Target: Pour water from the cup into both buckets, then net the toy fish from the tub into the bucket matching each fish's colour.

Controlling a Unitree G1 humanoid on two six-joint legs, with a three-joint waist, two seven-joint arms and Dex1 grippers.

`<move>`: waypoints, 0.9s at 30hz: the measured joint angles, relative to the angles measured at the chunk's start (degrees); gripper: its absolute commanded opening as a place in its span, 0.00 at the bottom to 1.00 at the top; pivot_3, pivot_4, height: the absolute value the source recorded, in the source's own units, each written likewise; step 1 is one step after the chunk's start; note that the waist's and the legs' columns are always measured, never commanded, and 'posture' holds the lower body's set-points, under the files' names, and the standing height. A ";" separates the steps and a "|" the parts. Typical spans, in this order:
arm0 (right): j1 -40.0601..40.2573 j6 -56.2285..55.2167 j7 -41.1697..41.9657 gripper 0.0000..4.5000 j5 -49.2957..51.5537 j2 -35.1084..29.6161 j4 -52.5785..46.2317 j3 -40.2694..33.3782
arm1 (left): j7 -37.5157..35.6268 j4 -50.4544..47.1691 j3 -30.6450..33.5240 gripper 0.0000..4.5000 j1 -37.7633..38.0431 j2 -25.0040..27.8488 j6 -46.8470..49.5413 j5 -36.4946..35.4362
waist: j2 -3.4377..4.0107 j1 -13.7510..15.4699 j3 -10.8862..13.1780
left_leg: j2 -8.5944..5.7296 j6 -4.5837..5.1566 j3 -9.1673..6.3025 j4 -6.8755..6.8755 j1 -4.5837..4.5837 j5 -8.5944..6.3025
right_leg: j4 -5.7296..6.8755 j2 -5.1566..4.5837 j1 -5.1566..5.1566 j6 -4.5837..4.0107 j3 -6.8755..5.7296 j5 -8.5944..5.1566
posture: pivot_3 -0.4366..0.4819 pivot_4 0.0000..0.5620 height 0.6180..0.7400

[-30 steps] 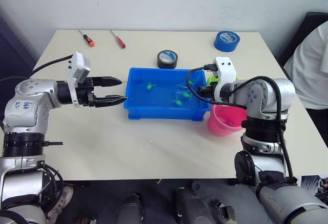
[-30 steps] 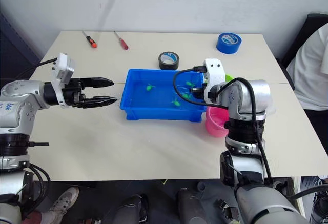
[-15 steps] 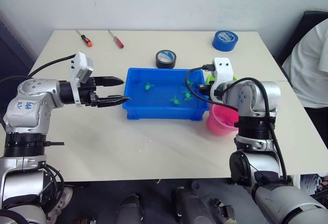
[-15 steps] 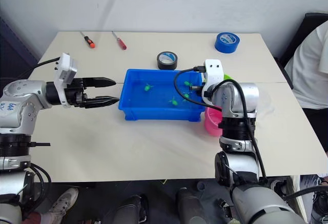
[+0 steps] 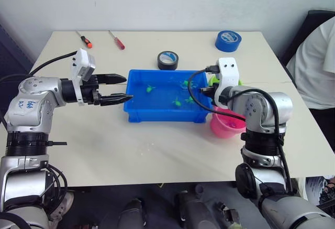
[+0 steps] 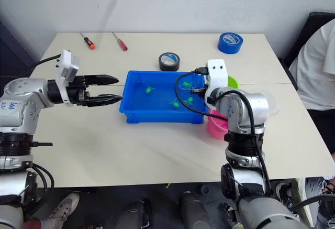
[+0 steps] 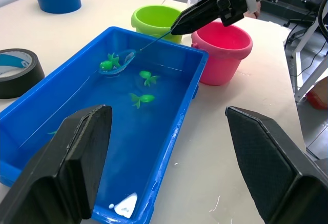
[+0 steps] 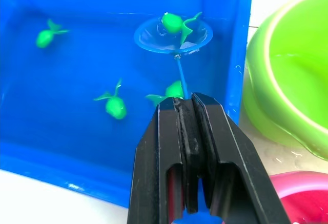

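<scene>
Right gripper (image 8: 187, 103) pinches the net (image 8: 173, 35) by its handle, hoop held out ahead of the fingertips in the tub (image 8: 77, 147) under a green fish (image 8: 173, 22), with the green bucket (image 8: 287, 70) alongside for tipping, while the left gripper (image 5: 119, 88) waits spread.

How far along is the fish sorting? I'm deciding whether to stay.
No pink fish show in the tub, so those look done. The right gripper holds the net with one green fish in it, down in the water. Three more green fish remain for the green bucket.
</scene>
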 measured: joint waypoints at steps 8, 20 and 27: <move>3.98 3.11 1.94 0.00 3.11 -3.32 -7.44 1.06 | -0.53 1.92 -0.66 0.86 -0.72 0.09 -0.93 0.15 | 0.00 0.23 0.00 | -0.01 0.01 -0.01 -0.03 -0.05 -0.01 | -0.08 -0.02 0.00 0.00 -0.01 0.00 | 0.48 0.27 0.95; 6.31 3.05 5.81 0.00 7.98 -7.21 -14.89 1.83 | -0.83 4.14 -0.88 0.86 -2.20 0.76 -2.64 0.96 | 0.00 0.33 0.00 | -0.01 0.04 0.00 -0.03 -0.06 -0.03 | -0.12 -0.01 0.00 0.00 0.01 0.00 | 0.48 0.27 0.95; 6.32 2.73 5.82 0.00 9.33 -7.58 -15.38 0.52 | -1.53 5.54 -1.45 0.86 -2.48 0.70 -3.08 1.33 | 0.00 0.45 0.00 | 0.00 0.04 -0.01 -0.03 -0.06 -0.03 | -0.11 -0.01 0.00 0.00 0.00 0.00 | 0.48 0.27 0.95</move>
